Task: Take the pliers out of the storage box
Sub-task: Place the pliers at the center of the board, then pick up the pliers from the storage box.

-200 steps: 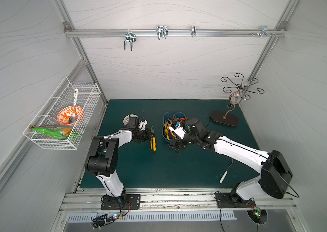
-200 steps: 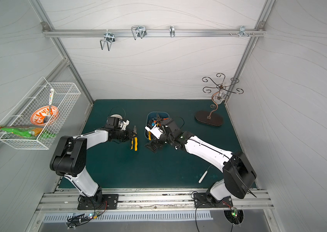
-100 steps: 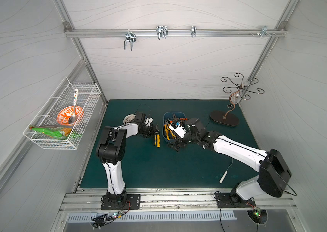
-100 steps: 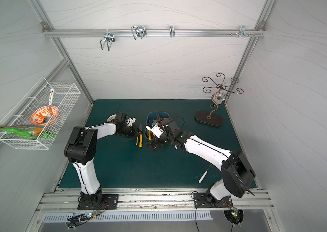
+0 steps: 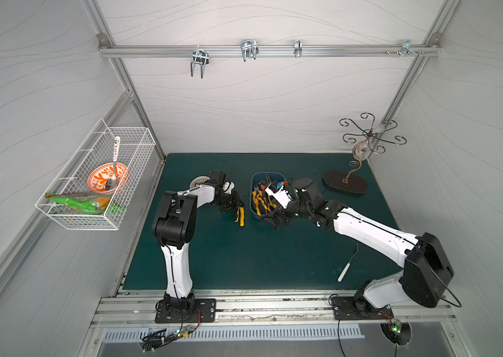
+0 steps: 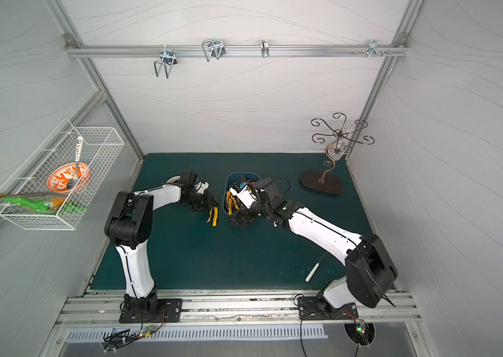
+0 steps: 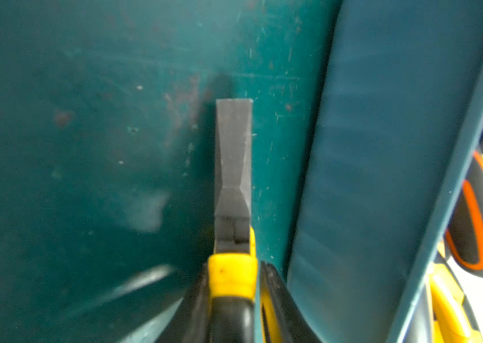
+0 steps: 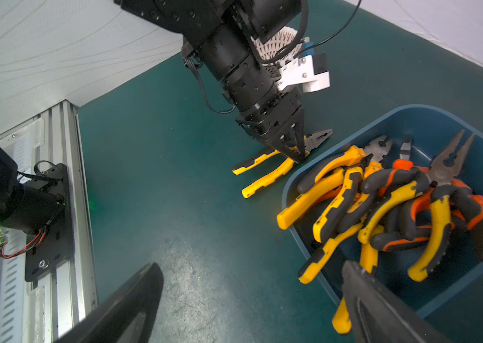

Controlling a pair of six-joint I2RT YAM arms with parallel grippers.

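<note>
- Top views: in both top views, my left gripper (image 5: 235,206) (image 6: 211,204) points down at one yellow-handled pliers (image 5: 240,217) (image 6: 214,217). They stand on edge between my left fingers, outside the storage box (image 5: 252,193) (image 6: 225,188) and just beside its wall. My right gripper (image 5: 274,221) (image 6: 241,221) sits at the box's near end. The heap of pliers (image 5: 260,201) (image 6: 232,201) lies inside the box.
- Left wrist: the yellow-handled pliers (image 7: 233,154) rest their blunt grey nose on the mat (image 7: 86,118). They run alongside the storage box (image 7: 367,178), with a narrow strip of mat between. My left fingers (image 7: 195,314) bracket the handles by the pivot. I cannot tell whether they clamp or merely straddle.
- Right wrist: the left gripper (image 8: 292,153) has its tips meeting at the pivot of the yellow-handled pliers (image 8: 264,175), whose handles splay one above the other. The heap of pliers (image 8: 382,202) fills the storage box (image 8: 412,118), and some handles overhang the near rim. My right gripper (image 8: 253,267) is spread wide and holds nothing, with one finger over bare mat and one at the box's near rim.
</note>
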